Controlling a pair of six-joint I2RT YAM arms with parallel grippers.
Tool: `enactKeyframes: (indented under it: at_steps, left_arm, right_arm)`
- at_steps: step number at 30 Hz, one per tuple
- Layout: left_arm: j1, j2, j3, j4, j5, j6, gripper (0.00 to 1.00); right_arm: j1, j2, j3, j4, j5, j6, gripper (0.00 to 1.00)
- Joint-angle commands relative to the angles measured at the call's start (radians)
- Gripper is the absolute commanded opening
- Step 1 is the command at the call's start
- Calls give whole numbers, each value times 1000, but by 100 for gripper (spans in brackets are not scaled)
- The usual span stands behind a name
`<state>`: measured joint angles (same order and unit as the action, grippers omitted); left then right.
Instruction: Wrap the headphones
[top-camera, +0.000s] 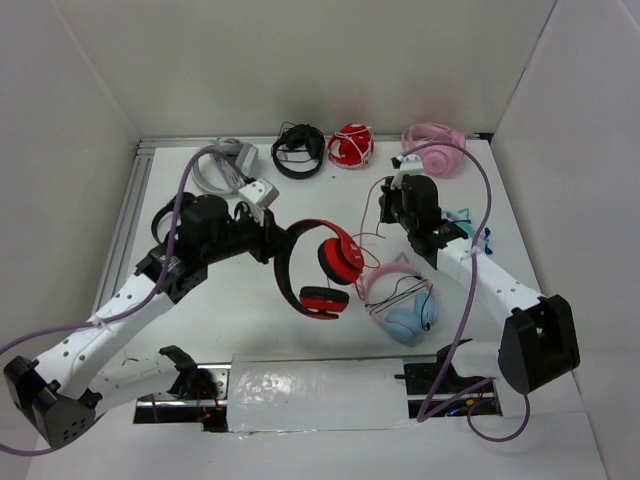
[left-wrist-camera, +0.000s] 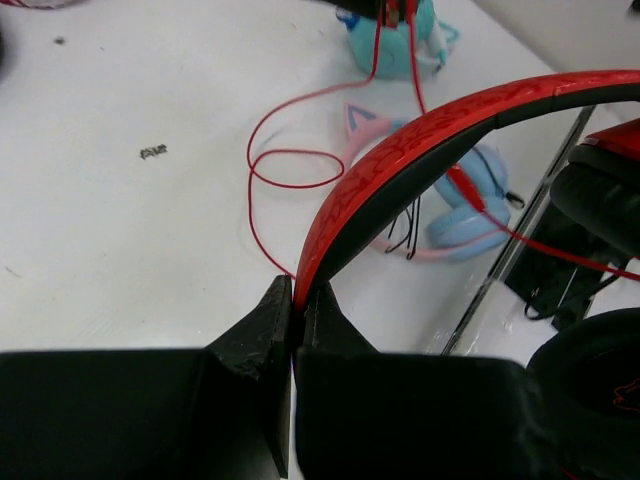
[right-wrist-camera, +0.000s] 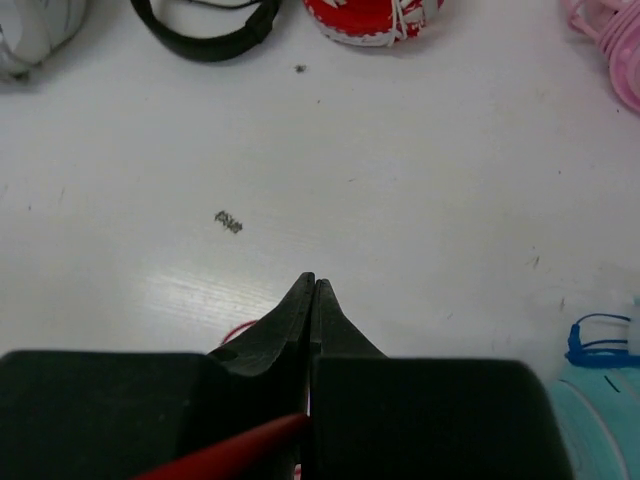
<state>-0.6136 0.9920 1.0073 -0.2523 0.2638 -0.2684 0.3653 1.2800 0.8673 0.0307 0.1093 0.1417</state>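
Observation:
The red headphones (top-camera: 312, 268) hang off the table at centre, earcups to the right. My left gripper (top-camera: 274, 241) is shut on their black-and-red headband; in the left wrist view the jaws (left-wrist-camera: 296, 292) pinch the band (left-wrist-camera: 420, 140) near its middle. The thin red cable (left-wrist-camera: 290, 170) lies in loops on the table and runs up to my right gripper (top-camera: 386, 200). In the right wrist view that gripper (right-wrist-camera: 313, 286) is shut, with the red cable (right-wrist-camera: 240, 450) pinched between the fingers near their base.
Along the back stand grey-white headphones (top-camera: 225, 165), an all-black pair (top-camera: 298, 150), a compact red pair with white cord (top-camera: 350, 146) and a pink pair (top-camera: 436, 148). Blue-pink cat-ear headphones (top-camera: 405, 305) lie under the right arm. A shiny sheet (top-camera: 310, 385) covers the front edge.

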Motion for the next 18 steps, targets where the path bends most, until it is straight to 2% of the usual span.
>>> enactKeyframes:
  at_steps: [1,7,9,12,18]
  left_arm:
    - [-17,46,16,111,101,84,0]
    - [-69,169,8,105,22,109,0]
    - [-74,215,20,67,-73,84,0]
    - [-74,284,51,-14,-231,9,0]
    - [-14,430,171,-149,-379,-161,0]
  right_arm:
    - [35,8,143,-184,-3,-117,0]
    - [210,105,341,-346,236,-198,0]
    - [234,119,369,-364,329,-174,0]
    - [262,85,406,-403,375,-146,0]
    - [366,-11,461,-480,461,-168,0]
